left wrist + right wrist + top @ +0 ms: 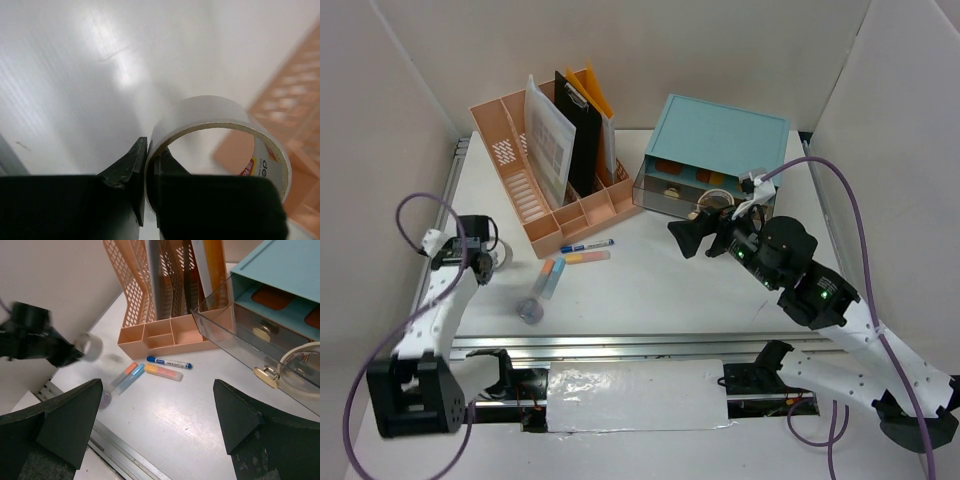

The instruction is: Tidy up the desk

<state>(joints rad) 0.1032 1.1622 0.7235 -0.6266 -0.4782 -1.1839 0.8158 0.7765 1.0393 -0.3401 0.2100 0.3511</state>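
The white desk bears loose stationery: a blue marker, an orange-yellow highlighter, a blue and an orange highlighter side by side, and a small purple round piece. My left gripper is shut on the wall of a white tape roll, one finger inside the ring and one outside, a little above the desk's left side. My right gripper is open and empty, above the desk in front of the teal cabinet. The markers also show in the right wrist view.
A pink file organizer with folders and a clipboard stands at the back left. A teal drawer cabinet stands at the back right, with its clear upper drawer pulled out and another tape roll in it. White walls enclose the desk.
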